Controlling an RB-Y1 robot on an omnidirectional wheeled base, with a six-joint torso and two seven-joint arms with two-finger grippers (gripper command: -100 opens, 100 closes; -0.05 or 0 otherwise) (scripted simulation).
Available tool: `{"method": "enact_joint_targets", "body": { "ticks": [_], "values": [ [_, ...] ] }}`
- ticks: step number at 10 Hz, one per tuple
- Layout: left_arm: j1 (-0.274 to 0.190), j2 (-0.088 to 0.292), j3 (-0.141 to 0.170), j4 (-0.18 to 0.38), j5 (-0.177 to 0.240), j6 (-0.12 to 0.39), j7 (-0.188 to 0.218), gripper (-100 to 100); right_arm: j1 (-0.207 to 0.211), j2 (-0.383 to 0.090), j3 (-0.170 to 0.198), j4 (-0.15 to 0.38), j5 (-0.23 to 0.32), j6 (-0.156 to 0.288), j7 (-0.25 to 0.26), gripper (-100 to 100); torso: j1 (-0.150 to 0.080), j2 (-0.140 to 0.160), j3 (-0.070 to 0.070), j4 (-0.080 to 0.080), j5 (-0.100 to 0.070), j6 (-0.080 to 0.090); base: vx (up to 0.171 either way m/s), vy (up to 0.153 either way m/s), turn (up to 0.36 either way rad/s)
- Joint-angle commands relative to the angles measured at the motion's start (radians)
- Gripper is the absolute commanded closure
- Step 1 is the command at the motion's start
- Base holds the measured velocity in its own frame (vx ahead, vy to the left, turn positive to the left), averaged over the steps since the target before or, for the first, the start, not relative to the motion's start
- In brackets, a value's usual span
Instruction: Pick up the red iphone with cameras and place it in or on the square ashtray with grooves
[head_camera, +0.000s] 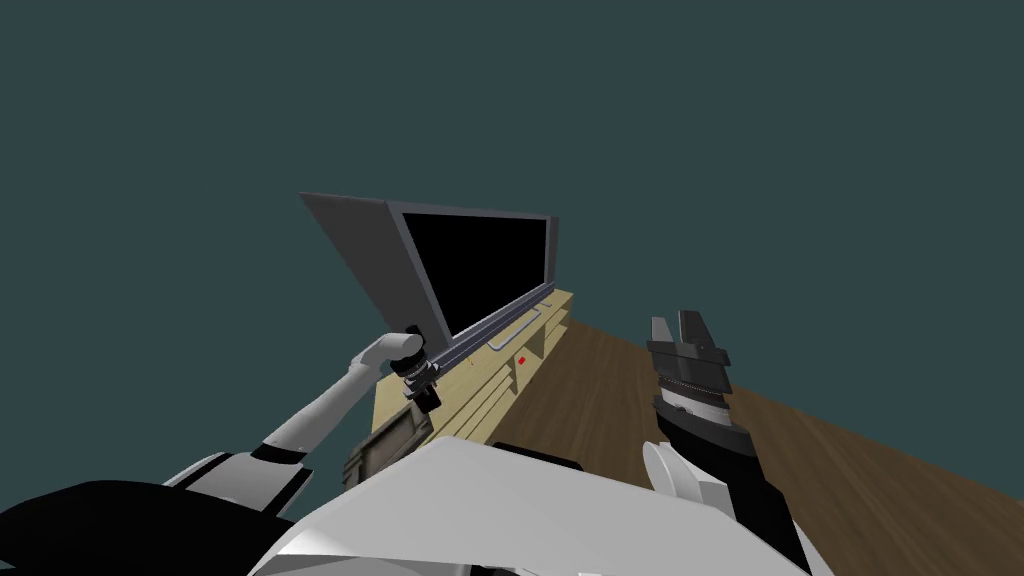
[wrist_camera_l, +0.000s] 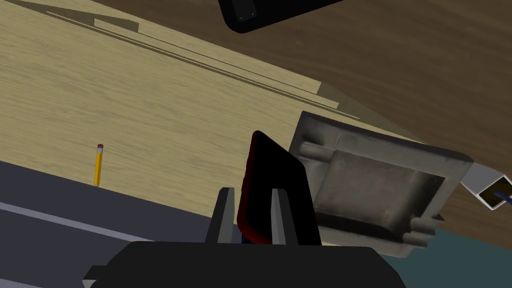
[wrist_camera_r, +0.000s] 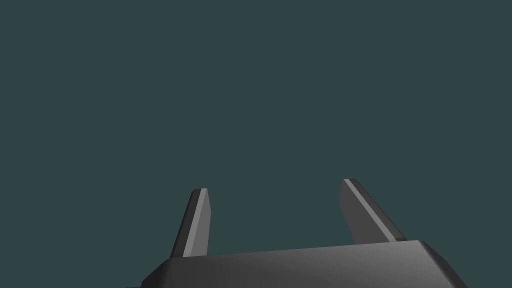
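Pale wood cabinet top (wrist_camera_l: 125, 100) seen beneath left gripper (wrist_camera_l: 253, 192). Red phone (wrist_camera_l: 272, 175) pinched edgewise between its fingers, held near rim of grey square ashtray (wrist_camera_l: 350, 131), not yet in it. Phone judged stiff, thin, light, slick; best gripped across long edges. Pencil (wrist_camera_l: 98, 165) lies well apart. Right gripper (wrist_camera_r: 275, 186) spread wide, empty.

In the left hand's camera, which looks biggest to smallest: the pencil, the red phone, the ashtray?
1. ashtray, largest
2. red phone, though nearness to the camera enlarges it
3. pencil, smallest
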Motion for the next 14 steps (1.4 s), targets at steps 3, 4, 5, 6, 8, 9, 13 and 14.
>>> {"method": "enact_joint_targets", "body": {
  "ticks": [3, 4, 5, 6, 8, 9, 13, 14],
  "values": [
    [0.010, 0.060, 0.031, -0.064, 0.064, 0.034, 0.012, 100, 0.000, 0.000, 0.000, 0.000, 0.000, 0.000, 0.000, 0, -0.001, -0.003, -0.002, 0.000, 0.000, 0.001, -0.051, 0.068, 0.102],
    [0.013, 0.075, 0.039, -0.080, 0.080, 0.043, 0.014, 100, 0.000, 0.000, 0.000, 0.000, 0.000, 0.000, 0.000, 0, -0.001, -0.003, -0.002, -0.001, 0.000, 0.001, -0.057, 0.071, 0.086],
    [0.016, 0.089, 0.046, -0.096, 0.094, 0.054, 0.016, 100, 0.000, 0.000, 0.000, 0.000, 0.000, 0.000, 0.000, 0, -0.001, -0.003, -0.002, 0.000, 0.000, 0.001, -0.056, 0.085, 0.075],
    [0.018, 0.102, 0.053, -0.110, 0.107, 0.065, 0.017, 100, 0.000, 0.000, 0.000, 0.000, 0.000, 0.000, 0.000, 0, 0.000, -0.002, -0.001, 0.000, 0.000, 0.001, -0.045, 0.095, 0.091],
    [0.023, 0.136, 0.073, -0.145, 0.141, 0.098, 0.019, 100, 0.000, 0.000, 0.000, 0.000, 0.000, 0.000, 0.000, 0, 0.002, -0.002, -0.001, 0.000, 0.000, 0.000, -0.061, 0.113, 0.091],
    [0.025, 0.153, 0.086, -0.163, 0.158, 0.118, 0.018, 100, 0.000, 0.000, 0.000, 0.000, 0.000, 0.000, 0.000, 0, 0.002, -0.002, -0.001, 0.000, 0.001, 0.001, -0.043, 0.113, 0.103],
    [0.025, 0.176, 0.140, -0.194, 0.187, 0.191, 0.014, 100, 0.000, 0.000, 0.000, 0.000, 0.000, 0.000, 0.000, 0, -0.001, -0.006, -0.003, -0.001, 0.000, 0.002, -0.010, 0.080, 0.053],
    [0.021, 0.176, 0.130, -0.190, 0.185, 0.178, 0.017, 100, 0.000, 0.000, 0.000, 0.000, 0.000, 0.000, 0.000, 0, -0.004, -0.006, -0.003, -0.001, 0.000, 0.002, 0.000, 0.000, 0.000]
  ]
}}
